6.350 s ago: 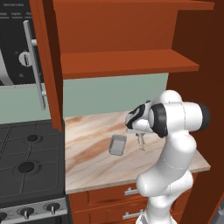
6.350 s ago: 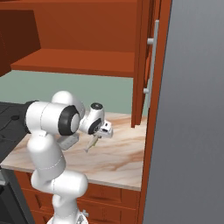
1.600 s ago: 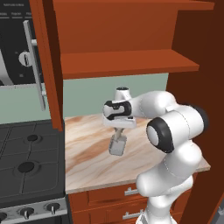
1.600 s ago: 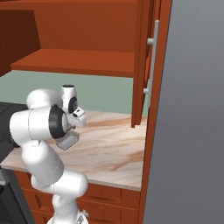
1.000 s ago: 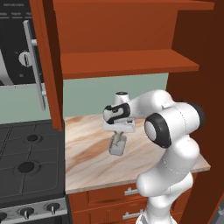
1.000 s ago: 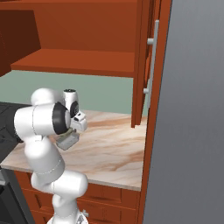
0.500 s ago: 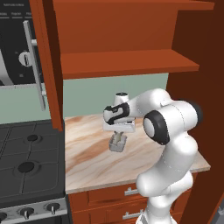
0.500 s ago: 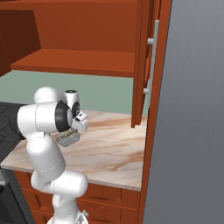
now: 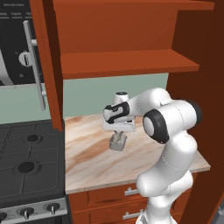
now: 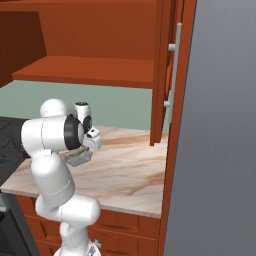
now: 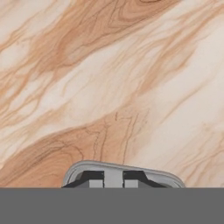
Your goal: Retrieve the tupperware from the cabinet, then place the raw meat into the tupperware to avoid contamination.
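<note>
The tupperware (image 9: 117,144) is a small pale grey box lying on the marble counter (image 9: 87,157), also seen behind the arm (image 10: 76,159). My gripper (image 9: 118,136) points straight down into it. From the hand, the tupperware's rounded rim (image 11: 87,166) curves around the gripper (image 11: 113,179), whose dark fingertips (image 11: 92,176) are shut on a thin pale grey strip, the raw meat (image 11: 113,176). Above the counter the cabinet (image 9: 131,63) stands open, its red-brown door (image 9: 46,65) swung to the left and the other door (image 10: 162,75) to the right.
A black stove (image 9: 26,166) adjoins the counter on the left, with a microwave (image 9: 13,43) above it. Drawers with short grey handles (image 9: 131,191) sit below the counter edge. A tall grey panel (image 10: 220,125) bounds the right side.
The hand has sunk slightly toward the tupperware and stays over it. The fingers remain shut.
</note>
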